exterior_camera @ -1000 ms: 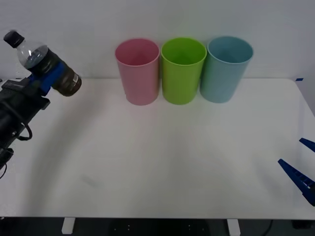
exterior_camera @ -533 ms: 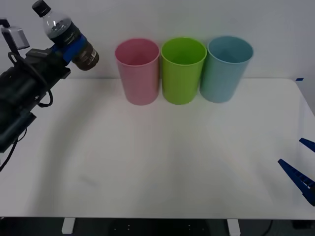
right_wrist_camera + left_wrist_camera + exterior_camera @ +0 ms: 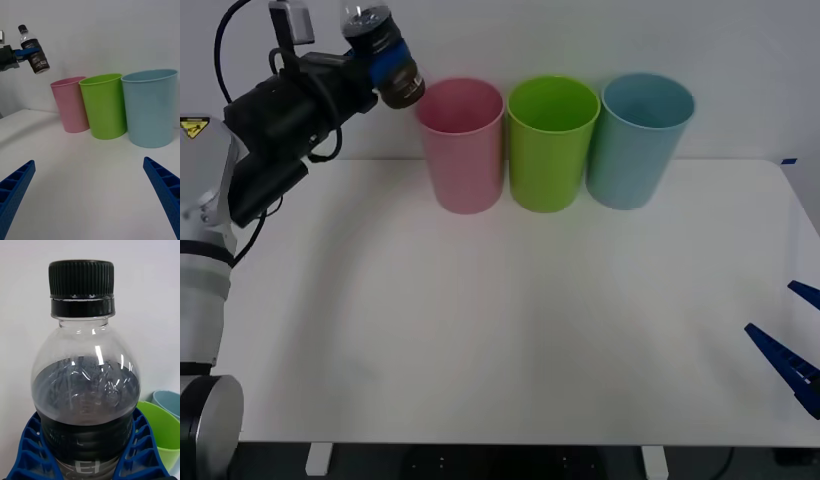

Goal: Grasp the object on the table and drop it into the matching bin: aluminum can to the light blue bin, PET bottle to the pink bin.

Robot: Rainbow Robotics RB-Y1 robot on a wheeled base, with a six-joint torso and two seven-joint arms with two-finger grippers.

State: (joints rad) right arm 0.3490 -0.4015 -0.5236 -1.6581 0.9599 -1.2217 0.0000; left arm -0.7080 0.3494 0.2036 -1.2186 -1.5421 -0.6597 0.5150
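White bench (image 3: 510, 330) surface, plain white wall behind. Left end effector (image 3: 385, 62) grips the PET bottle (image 3: 383, 60) aloft, just left of the pink bin (image 3: 461, 145). Right end effector (image 3: 90, 195) hovers open near the bench's right edge.

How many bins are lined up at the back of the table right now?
3, upright in a row along the table's far edge: the pink bin nearest the robot's left, the lime green bin in the middle, the light blue bin toward its right.
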